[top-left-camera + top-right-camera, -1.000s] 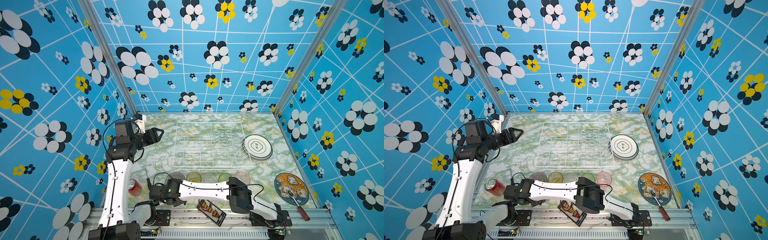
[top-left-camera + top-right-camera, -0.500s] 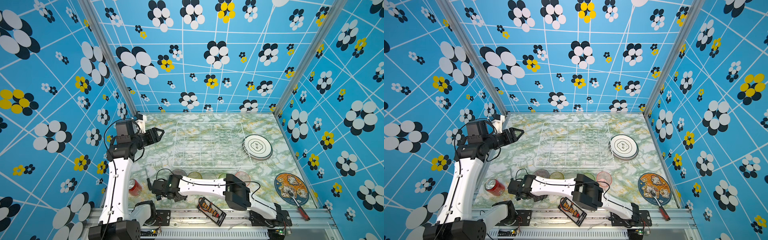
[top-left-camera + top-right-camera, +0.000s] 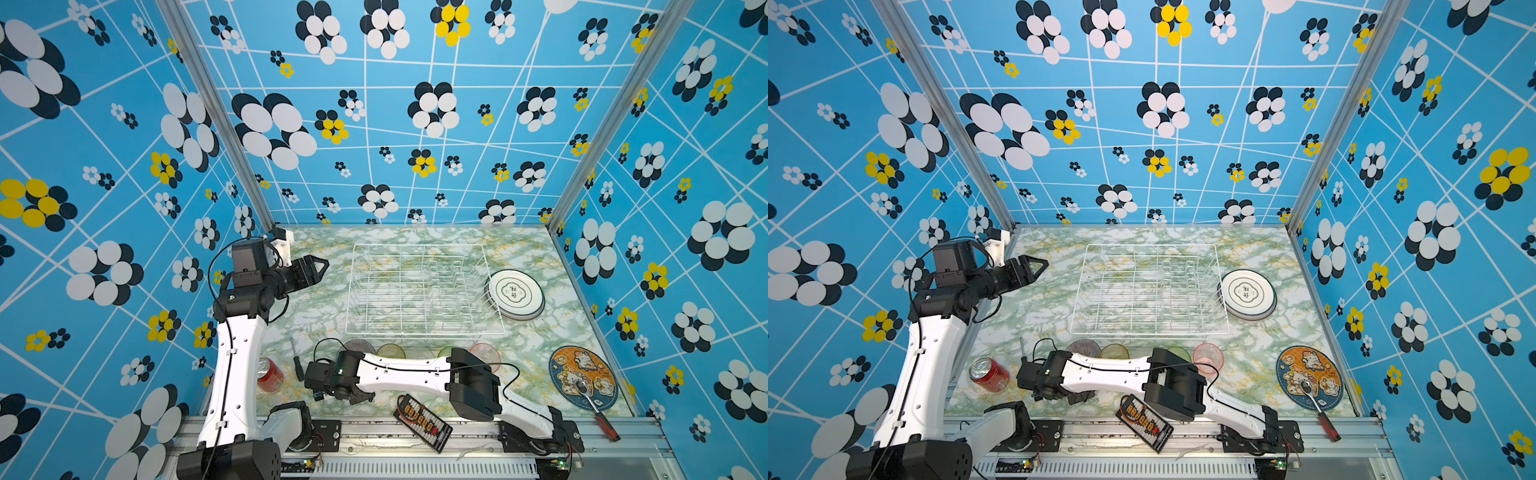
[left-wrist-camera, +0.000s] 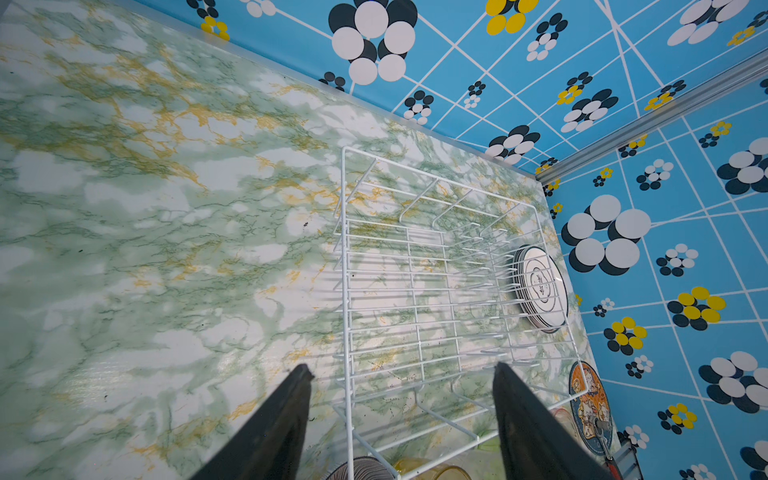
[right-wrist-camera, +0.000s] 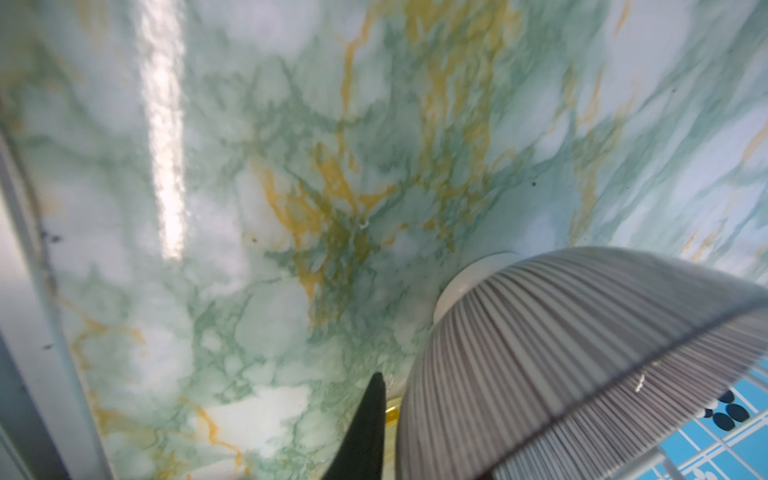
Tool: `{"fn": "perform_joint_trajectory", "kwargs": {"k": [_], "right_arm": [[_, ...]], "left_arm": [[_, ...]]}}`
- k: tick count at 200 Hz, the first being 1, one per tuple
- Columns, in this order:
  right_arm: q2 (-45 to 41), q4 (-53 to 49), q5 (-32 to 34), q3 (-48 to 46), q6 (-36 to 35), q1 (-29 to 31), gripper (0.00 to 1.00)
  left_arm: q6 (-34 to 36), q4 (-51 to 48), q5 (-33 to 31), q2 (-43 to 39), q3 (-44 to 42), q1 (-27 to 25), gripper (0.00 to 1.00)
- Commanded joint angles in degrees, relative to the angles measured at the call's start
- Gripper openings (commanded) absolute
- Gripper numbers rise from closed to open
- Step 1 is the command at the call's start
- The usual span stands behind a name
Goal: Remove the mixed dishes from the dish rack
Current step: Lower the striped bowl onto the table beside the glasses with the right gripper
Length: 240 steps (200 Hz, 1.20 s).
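The dish rack (image 3: 424, 332) sat at the middle of the green-and-gold marbled table (image 3: 316, 316). It was a wide rectangular basket of thin white wire, with rows of upright prongs in its right half, and through its grid only the marble showed. Close against its right side, outside it, the plates (image 3: 515, 294) lay stacked flat. They were white, round and dark-rimmed, and the top one carried a dark emblem at its centre.

In front of the rack a row of dishes stood on the table, partly behind the right arm. At the row's left end was the ribbed bowl (image 3: 358, 345), upright on a white foot ring, its flaring wall covered in fine dark stripes. Beside it came the yellow tumbler (image 3: 390, 351), then the green tumbler (image 3: 446, 352) and the pink tumbler (image 3: 485, 355), all translucent. The arm covered the stretch between yellow and green.

The right gripper (image 3: 330, 382) lay low over the table at the left end of that row, near a red can (image 3: 270, 376). In the right wrist view one dark finger (image 5: 368, 428) stood just beside the bowl's outer wall. The other finger was hidden behind the bowl, and the jaws stood slightly open, but it could not be told whether they gripped the rim.

The left gripper (image 3: 320, 266) hung above the table, left of the rack and apart from it. Its jaws were spread wide with nothing between them.
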Motion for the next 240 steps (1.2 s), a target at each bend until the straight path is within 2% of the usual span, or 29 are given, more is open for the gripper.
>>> {"fn": "perform_joint_trajectory", "kwargs": {"k": [1, 49, 76, 125, 183, 215, 240], "right_arm": [[-0.76, -0.59, -1.28, -0.58, 0.71, 0.02, 0.29], [-2.49, -0.58, -3.00, -0.99, 1.12, 0.04, 0.45], [-4.34, 0.73, -3.91, -1.95, 1.47, 0.00, 0.50], [-10.46, 5.18, -3.47, -6.08, 1.93, 0.07, 0.51], [-20.12, 9.19, -7.00, -12.05, 3.34, 0.02, 0.51], [-26.52, 11.85, -6.03, -16.72, 5.00, -0.32, 0.51], [-32.98, 13.84, -4.53, -21.36, 7.92, -2.33, 0.51]], "left_arm": [[-0.17, 0.10, 1.12, 0.35, 0.01, 0.40, 0.70], [-0.18, 0.10, 1.23, 0.56, -0.09, 0.24, 0.70], [-0.23, 0.10, 1.15, 0.70, -0.15, 0.24, 0.70], [-0.08, 0.20, 1.19, 0.92, -0.56, 0.15, 0.71], [0.26, 0.10, 0.36, 1.37, -0.87, -0.63, 0.70], [0.93, -0.33, -1.52, 1.93, -0.41, -2.46, 0.71], [1.99, -1.06, -5.37, 2.45, 0.39, -5.26, 0.71]]}}
